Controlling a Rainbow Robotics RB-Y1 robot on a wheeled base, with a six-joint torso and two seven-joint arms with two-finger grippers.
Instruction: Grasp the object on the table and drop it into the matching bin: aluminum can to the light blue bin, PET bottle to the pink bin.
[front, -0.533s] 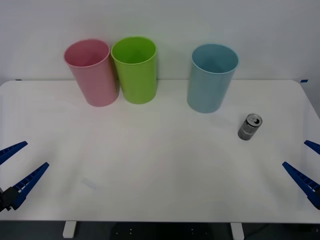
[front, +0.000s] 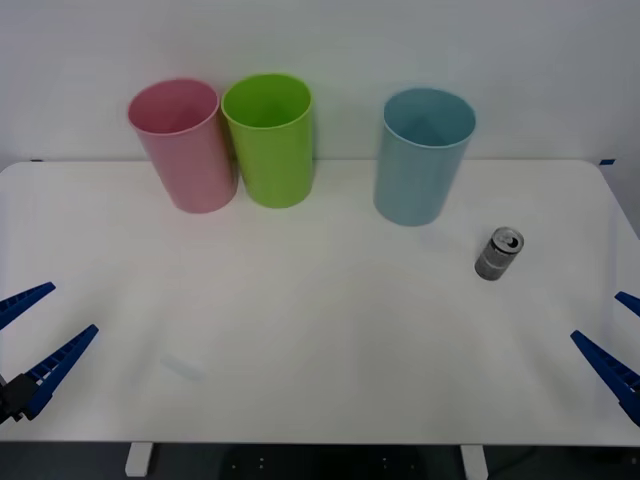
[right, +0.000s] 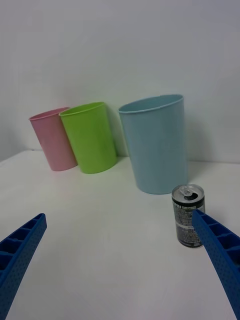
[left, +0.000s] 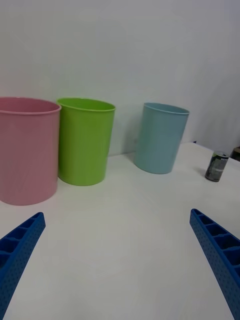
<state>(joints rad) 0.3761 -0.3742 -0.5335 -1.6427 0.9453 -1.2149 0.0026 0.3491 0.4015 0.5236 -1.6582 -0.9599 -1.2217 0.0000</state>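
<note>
The aluminum can (front: 499, 253) (right: 188, 215) (left: 216, 166) stands upright on the white table (front: 320, 340), just in front and to the right of the light blue bin (front: 424, 155) (right: 155, 142) (left: 160, 137). The pink bin (front: 184, 143) (right: 51, 138) (left: 25, 150) stands at the back left. My right gripper (front: 596, 316) (right: 118, 216) is open at the table's right front edge, a short way from the can, holding nothing. At the left front edge my left gripper (front: 73, 308) (left: 117, 215) is open and empty too.
A lime green bin (front: 268, 138) (right: 90, 136) (left: 84, 140) stands right next to the pink bin. A gap separates it from the light blue bin. A plain white wall rises behind the bins. The table's middle is bare white surface.
The right gripper has shifted slightly toward the right front edge. The can, the bins and the left gripper stay where they were.
</note>
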